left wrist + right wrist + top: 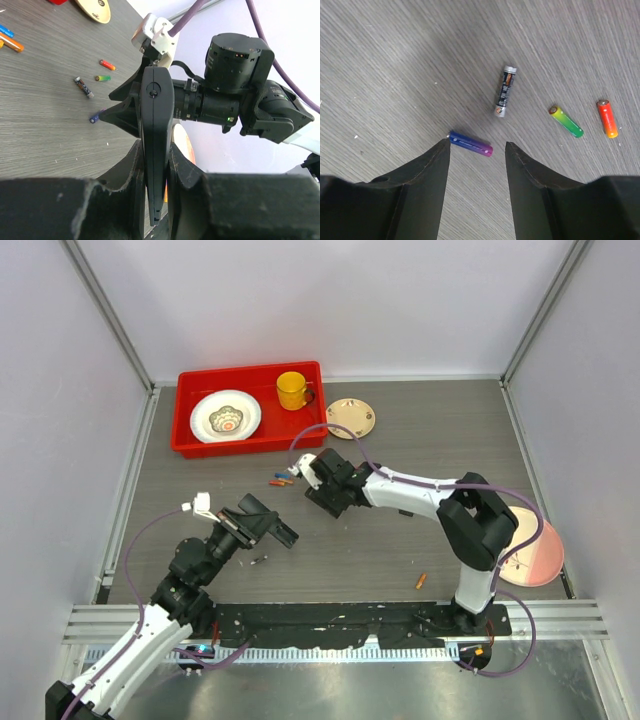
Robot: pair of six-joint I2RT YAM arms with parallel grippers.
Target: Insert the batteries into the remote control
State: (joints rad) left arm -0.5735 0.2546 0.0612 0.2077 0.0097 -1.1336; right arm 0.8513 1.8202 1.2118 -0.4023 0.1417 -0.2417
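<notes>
My spread right gripper (pixel 477 145) has the purple battery (pixel 470 143) at 12 o'clock; left gripper (pixel 156 165) clamps remote control (pixel 156 115).
Likely light, slick, prone to roll; I'd pinch mid-barrel.

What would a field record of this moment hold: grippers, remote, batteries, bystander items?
left gripper: shut on the remote control, seen edge-on by the wrist camera
right gripper: open, above the table, blue-purple battery lying by its fingertips, ungrasped
loose on table: black-silver battery, green-yellow battery, red-orange battery, orange battery near the right arm's base
batteries loaded: cannot tell, compartment not in view
bystanders: red tray holding yellow mug and white plate
</notes>
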